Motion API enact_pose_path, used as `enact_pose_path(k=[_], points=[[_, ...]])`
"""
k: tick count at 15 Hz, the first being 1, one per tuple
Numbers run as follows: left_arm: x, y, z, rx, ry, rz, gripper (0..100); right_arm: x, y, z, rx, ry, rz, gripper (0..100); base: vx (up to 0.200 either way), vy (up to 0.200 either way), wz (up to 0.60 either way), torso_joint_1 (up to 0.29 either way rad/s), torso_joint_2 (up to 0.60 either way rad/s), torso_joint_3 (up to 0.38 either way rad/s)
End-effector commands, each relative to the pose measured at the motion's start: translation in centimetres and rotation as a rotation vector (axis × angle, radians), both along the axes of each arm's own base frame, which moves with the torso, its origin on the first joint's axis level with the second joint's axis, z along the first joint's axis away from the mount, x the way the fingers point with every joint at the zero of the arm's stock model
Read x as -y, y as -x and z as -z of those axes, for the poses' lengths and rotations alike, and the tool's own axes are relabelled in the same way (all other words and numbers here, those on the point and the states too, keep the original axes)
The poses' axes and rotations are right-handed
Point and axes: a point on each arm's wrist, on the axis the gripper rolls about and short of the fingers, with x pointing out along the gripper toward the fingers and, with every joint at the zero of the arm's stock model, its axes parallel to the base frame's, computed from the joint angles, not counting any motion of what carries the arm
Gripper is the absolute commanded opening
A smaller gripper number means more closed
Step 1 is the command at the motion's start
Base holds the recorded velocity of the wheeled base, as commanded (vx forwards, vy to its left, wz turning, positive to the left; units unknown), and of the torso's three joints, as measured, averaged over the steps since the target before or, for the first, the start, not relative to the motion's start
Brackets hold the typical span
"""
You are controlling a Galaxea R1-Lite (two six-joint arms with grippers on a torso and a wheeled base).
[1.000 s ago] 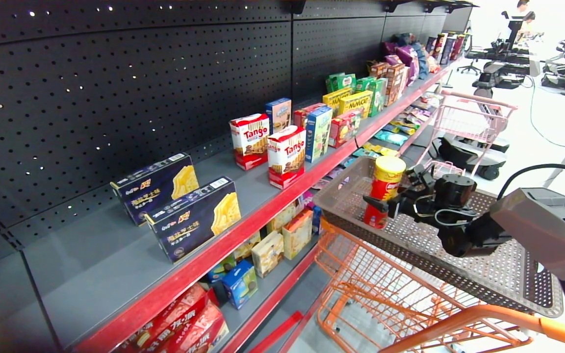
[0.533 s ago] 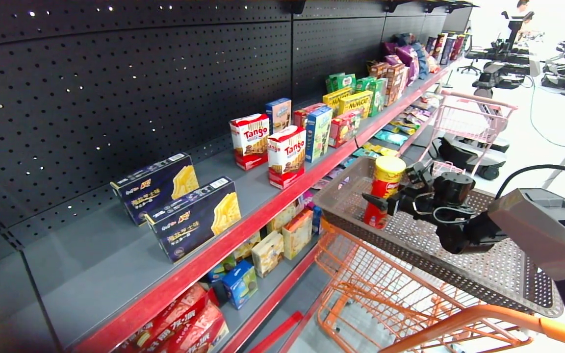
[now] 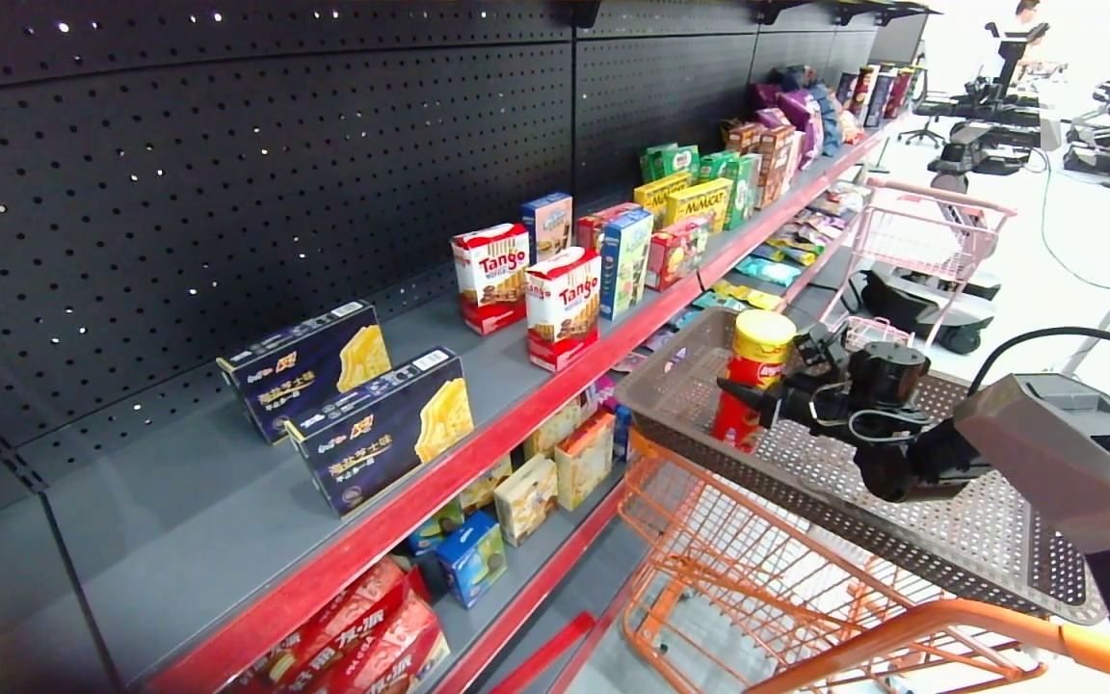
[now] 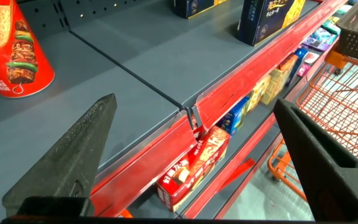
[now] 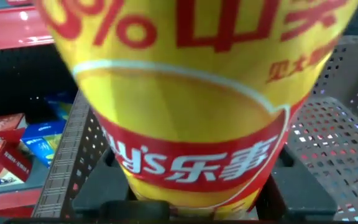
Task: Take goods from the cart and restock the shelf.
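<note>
The right gripper point(image 3: 765, 393) is clamped tight on the tall red-and-yellow cylindrical chip can point(image 3: 755, 349), which stands upright in the shelf-side corner of the brown perforated basket point(image 3: 902, 540) atop the orange wire cart point(image 3: 806, 627). The left gripper point(image 4: 191, 168) has its two dark fingers point(image 4: 79, 155) spread wide apart above the grey shelf board point(image 4: 135, 81) with its red front lip, near a red snack tub point(image 4: 11, 53) standing on that board.
</note>
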Motion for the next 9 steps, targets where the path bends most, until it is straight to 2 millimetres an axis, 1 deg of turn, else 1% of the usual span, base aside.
enact_pose_path(k=[1, 2, 4, 5, 6, 7, 9], points=[[0.0, 0.0, 0.0, -0.001, 0.000, -0.001, 100, -0.2, 1.0, -2.5, 0.032, -0.002, 0.006, 0, 0.000, 0.000, 0.00, 0.000, 0.00, 0.000], [0.0, 0.0, 0.0, -0.001, 0.000, -0.001, 100, 0.0, 2.4, -4.8, 0.029, -0.010, 0.045, 0, 0.000, 0.000, 0.00, 0.000, 0.00, 0.000], [0.0, 0.0, 0.0, -0.001, 0.000, -0.001, 100, 0.4, 5.7, -8.6, 0.027, -0.022, 0.165, 0, 0.000, 0.000, 0.00, 0.000, 0.00, 0.000], [0.0, 0.0, 0.0, -0.001, 0.000, -0.001, 100, 0.6, 7.4, -9.8, 0.018, -0.035, 0.202, 0, 0.000, 0.000, 0.00, 0.000, 0.00, 0.000], [0.0, 0.0, 0.0, -0.001, 0.000, -0.001, 100, 0.6, 8.4, -10.3, 0.013, -0.041, 0.217, 0, 0.000, 0.000, 0.00, 0.000, 0.00, 0.000], [0.0, 0.0, 0.0, -0.001, 0.000, -0.001, 100, 0.7, 11.6, -11.5, -0.005, -0.047, 0.257, 0, 0.000, 0.000, 0.00, 0.000, 0.00, 0.000], [0.0, 0.0, 0.0, -0.001, 0.000, -0.001, 100, 0.5, 16.4, -12.3, -0.011, -0.040, 0.307, 0, 0.000, 0.000, 0.00, 0.000, 0.00, 0.000]])
